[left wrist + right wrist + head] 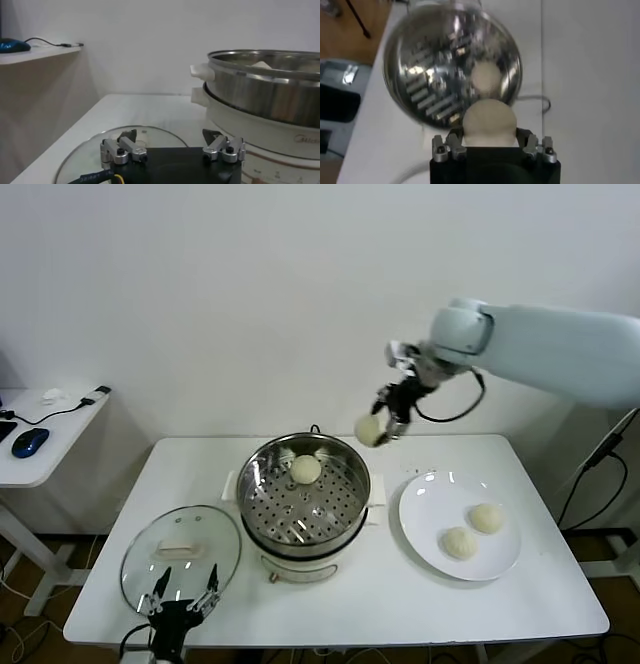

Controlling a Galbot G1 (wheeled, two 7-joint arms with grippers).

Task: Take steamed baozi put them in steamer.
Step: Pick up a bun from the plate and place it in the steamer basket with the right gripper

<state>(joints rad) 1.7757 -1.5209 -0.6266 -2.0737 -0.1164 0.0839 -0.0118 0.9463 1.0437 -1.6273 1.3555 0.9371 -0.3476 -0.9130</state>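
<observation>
Nearest to the head camera, at the front edge of the table (330, 609), the left gripper (183, 594) waits with its fingers spread wide over the glass lid (180, 552), and it holds nothing. Its arm is mostly cut off by the lower border of the head view.

Four baozi are visible in total. One held bun (369, 429) is pinched between the fingers of the right gripper (383, 424), in the air above the back right rim of the steamer (303, 496). In the right wrist view the fingers press on both sides of this bun (488, 121), and its lower part is hidden behind the gripper body. A second bun (305, 469) lies on the perforated tray inside the steamer, toward the back. Two more buns (472, 530) lie side by side on the white plate (428, 514), which stands just to the right of the steamer.

From the left wrist view only a small pale piece of the inside bun shows above the metal rim of the steamer (265, 85), and the steamer itself is cut off at the border.

On a side table (45, 446) well to the left lies one blue mouse (30, 441), and the other small items there are hard to make out.
</observation>
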